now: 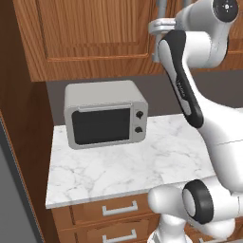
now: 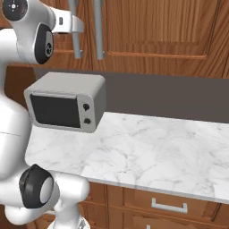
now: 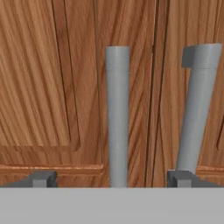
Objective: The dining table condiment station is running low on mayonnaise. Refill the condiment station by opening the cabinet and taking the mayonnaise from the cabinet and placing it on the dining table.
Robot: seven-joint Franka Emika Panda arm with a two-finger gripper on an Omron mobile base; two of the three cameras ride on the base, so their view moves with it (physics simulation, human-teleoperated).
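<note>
My two dark fingertips stand wide apart, holding nothing. Between them runs the smooth grey round bar handle, long axis upright, straight ahead on the closed reddish-brown panelled wooden cabinet. A second handle stands just beyond the right fingertip. I reckon the mayonnaise sits behind those doors.

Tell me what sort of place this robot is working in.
A kitchen, by the look of it: a grey microwave stands on a marble counter, wooden drawers run below, and a reddish-brown wall cabinet with long grey bar handles hangs above.
</note>
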